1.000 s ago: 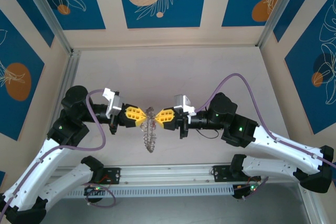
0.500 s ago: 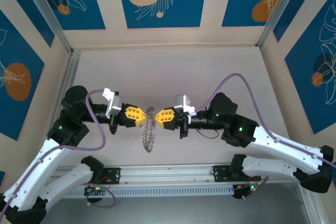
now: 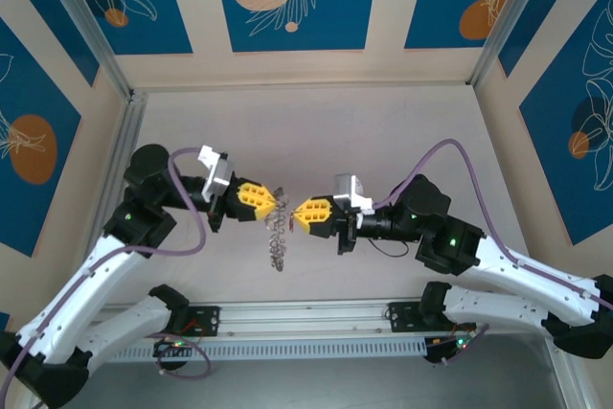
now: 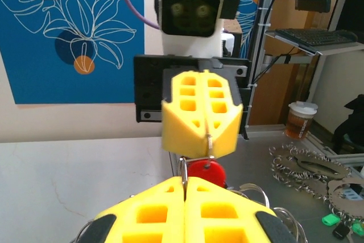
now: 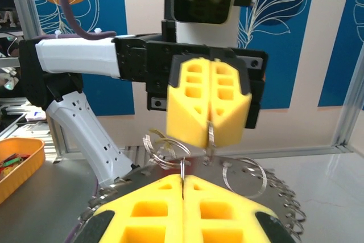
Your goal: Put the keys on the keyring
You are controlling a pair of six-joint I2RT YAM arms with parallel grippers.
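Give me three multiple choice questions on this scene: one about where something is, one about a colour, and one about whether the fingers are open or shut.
1. Where is the bunch of keys?
A. between the two arms' fingers
B. lying far off to the left
C. lying far off to the right

2. What colour is the small key's head?
A. green
B. red
C. blue

3. How are the left fingers and right fingers set?
A. both wide open
B. only the left open
C. both shut

Answers: 1 A, it dangles where the yellow tips face each other in the top view. 2 B, a red head shows in the left wrist view. 3 C, each pair is pressed together with no gap.
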